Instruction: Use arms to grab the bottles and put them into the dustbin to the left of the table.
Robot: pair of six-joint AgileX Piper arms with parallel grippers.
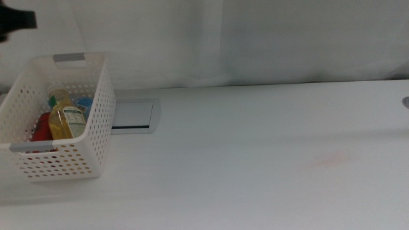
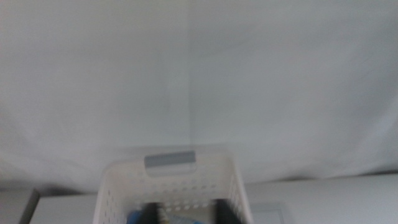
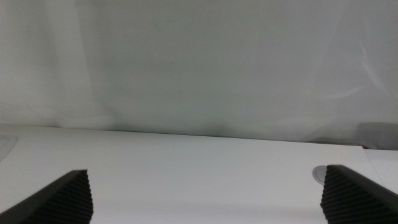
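Middle view: the bin (image 1: 61,115) sits at the table's (image 1: 255,153) far left. The yellow bottle (image 1: 66,118) lies inside it, with something blue (image 1: 85,102) just behind, probably the water bottle, and a red item (image 1: 42,126) beside it that we can't identify. No bottles are left on the table. A dark blurred shape at the top left corner is likely the left arm (image 1: 18,20), high above the bin. The grey plate (image 1: 133,115) sits just right of the bin.

Left wrist view: blurred. The left gripper (image 2: 186,214) hangs over the bin (image 2: 171,180), and only two dark jaw tips show, apart, with a gap between them. Nothing is visibly held, and the blue and yellow between the tips look like bin contents below.

Right wrist view: the right gripper (image 3: 208,199) is wide open and empty, high over bare table, waiting on the right side.

Our read: both bottles look binned, so the task is essentially done and the step in hand is retracting. We should lift the left arm straight up before swinging it away, let the jaws close so nothing snags, and clear the bin's far rim and handle (image 2: 170,160).
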